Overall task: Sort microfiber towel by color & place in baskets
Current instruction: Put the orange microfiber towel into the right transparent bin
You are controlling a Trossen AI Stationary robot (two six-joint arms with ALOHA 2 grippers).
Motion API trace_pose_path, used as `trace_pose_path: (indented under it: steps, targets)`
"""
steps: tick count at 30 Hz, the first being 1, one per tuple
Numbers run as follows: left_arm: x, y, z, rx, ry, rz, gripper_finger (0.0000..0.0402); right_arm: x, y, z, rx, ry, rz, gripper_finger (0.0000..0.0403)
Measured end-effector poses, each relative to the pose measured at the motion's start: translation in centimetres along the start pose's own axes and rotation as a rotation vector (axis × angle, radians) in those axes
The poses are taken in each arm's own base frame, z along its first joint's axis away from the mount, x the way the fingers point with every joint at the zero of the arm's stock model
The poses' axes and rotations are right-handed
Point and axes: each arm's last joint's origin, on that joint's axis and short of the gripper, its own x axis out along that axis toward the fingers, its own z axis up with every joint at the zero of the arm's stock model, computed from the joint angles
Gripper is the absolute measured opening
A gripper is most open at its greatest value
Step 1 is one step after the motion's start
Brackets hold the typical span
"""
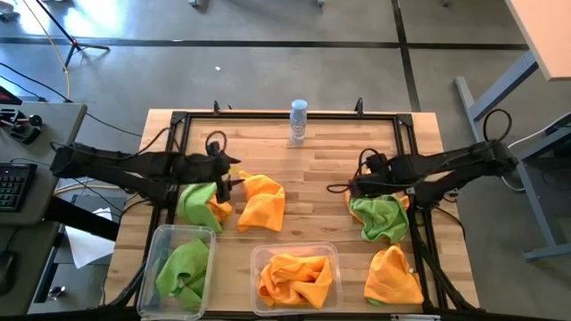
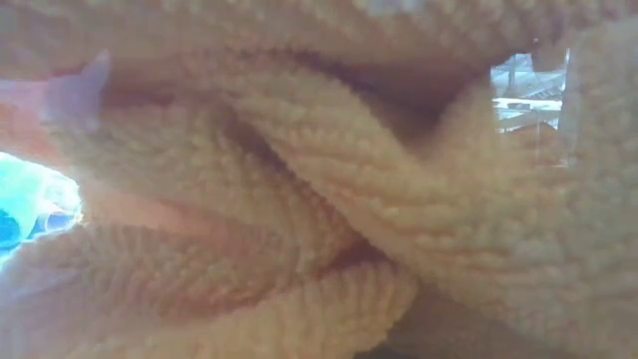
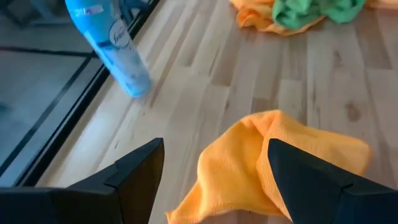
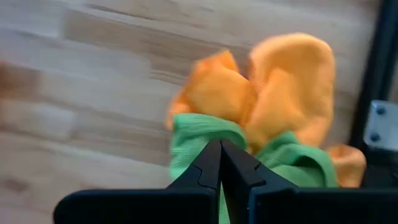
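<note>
My left gripper (image 1: 230, 176) (image 3: 214, 168) hangs open over the table's left half, with an orange microfiber towel (image 1: 262, 201) (image 3: 273, 158) lying on the wood just beyond its fingers. Beside it a green towel (image 1: 196, 201) lies partly on another orange one (image 1: 220, 212). My right gripper (image 1: 355, 188) (image 4: 221, 149) is shut and points steeply down over a green towel (image 1: 379, 218) (image 4: 199, 134) heaped on an orange one (image 4: 292, 81). The narrow basket (image 1: 159, 234) holds a green towel (image 1: 184, 266). The wider basket (image 1: 256, 257) holds orange towels (image 1: 296, 278). My right gripper's shut fingertips stand right over the green towel's far edge, coming from above. I cannot tell whether they touch it.
A clear bottle (image 1: 298, 120) (image 3: 115, 46) stands at the table's far edge, in the middle. One more orange towel (image 1: 393, 276) lies near the front right corner. A black frame rail (image 1: 285, 115) borders the wood. An orange towel (image 2: 299, 199) fills the low view.
</note>
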Motion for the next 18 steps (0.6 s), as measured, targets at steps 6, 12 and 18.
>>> trace_pose_path:
  steps: [6, 12, 18]
  targets:
    - [-1.0, 1.4, 0.6, 0.007, -0.089, -0.023, 0.0273, 2.9, -1.1, 1.5, 0.086, 0.079, -0.123, 0.0052]
    - [-1.5, 1.6, 1.0, -0.013, -0.143, -0.011, 0.0273, 5.9, -2.3, 2.5, 0.177, 0.087, -0.181, 0.0138]
    - [-1.5, 1.6, 1.0, -0.012, -0.140, -0.009, 0.0273, 9.5, -2.9, 2.4, 0.218, 0.081, -0.125, 0.0219]
